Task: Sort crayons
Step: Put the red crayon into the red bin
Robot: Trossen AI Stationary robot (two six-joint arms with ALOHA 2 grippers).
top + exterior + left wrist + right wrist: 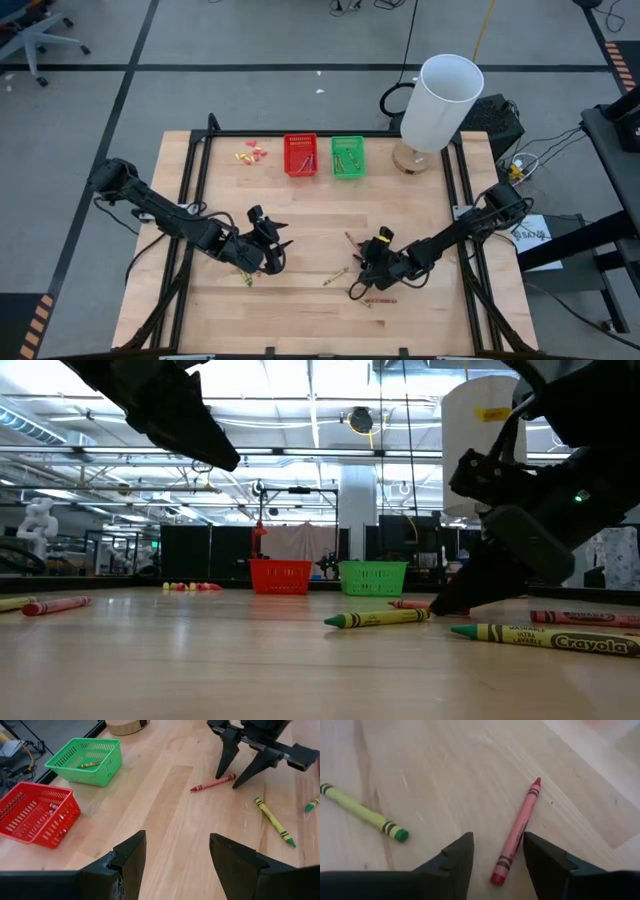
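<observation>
From above I see my right gripper [357,283] near the table's middle, well in front of the green basket [347,157], and its wrist view shows spread fingers straddling 1 red crayon [516,833], unclamped.

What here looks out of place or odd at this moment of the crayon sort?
Only the expected clutter: loose crayons lie scattered on the table instead of in the red basket or green basket. Small yellow and pink scraps lie beside the red basket. Nothing looks damaged or tipped.
</observation>
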